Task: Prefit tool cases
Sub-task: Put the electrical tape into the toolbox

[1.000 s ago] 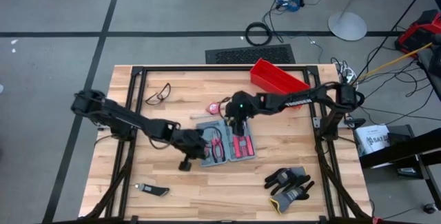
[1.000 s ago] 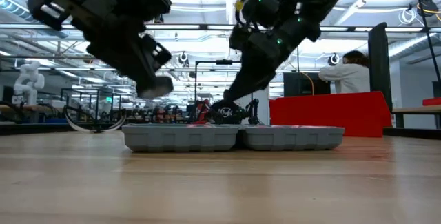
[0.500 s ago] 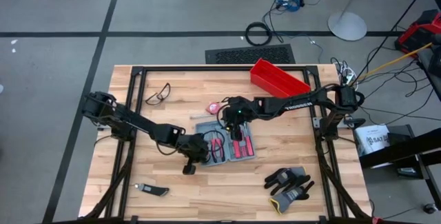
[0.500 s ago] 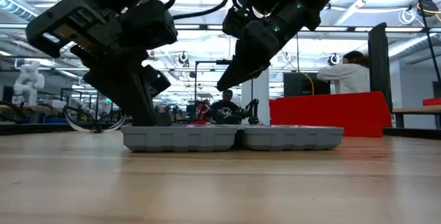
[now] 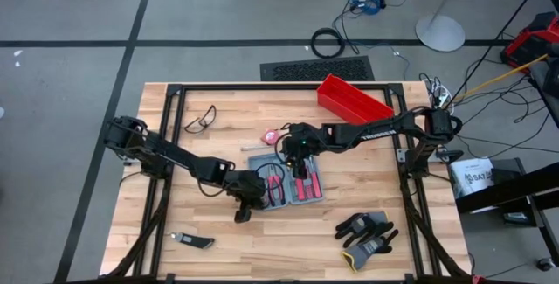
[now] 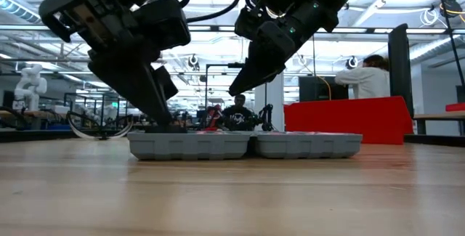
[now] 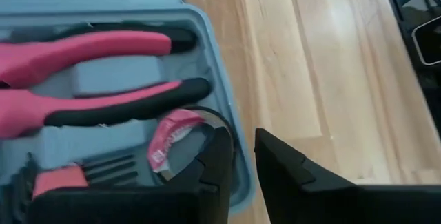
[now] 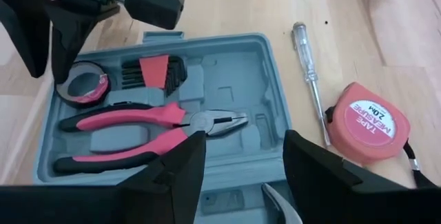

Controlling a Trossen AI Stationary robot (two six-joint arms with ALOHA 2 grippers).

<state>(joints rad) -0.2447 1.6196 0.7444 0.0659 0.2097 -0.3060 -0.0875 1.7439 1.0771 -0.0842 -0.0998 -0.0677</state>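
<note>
Tool case (image 5: 286,182) open flat at centre of high view on wooden worktop (image 5: 218,240), both halves up. Left hand (image 5: 247,198) down at case's left edge; in left wrist view, fingers (image 7: 215,158) parted by a narrow gap, one beside a black-and-pink tape roll (image 7: 172,129), nothing gripped. Right hand (image 5: 300,149) above case's upper edge, part open and empty. Right wrist view shows pliers (image 8: 138,131), hex keys (image 8: 155,70), plus a screwdriver (image 8: 308,72) and tape measure (image 8: 367,122) outside the case. Low view adds red bin (image 6: 345,120) behind.
</note>
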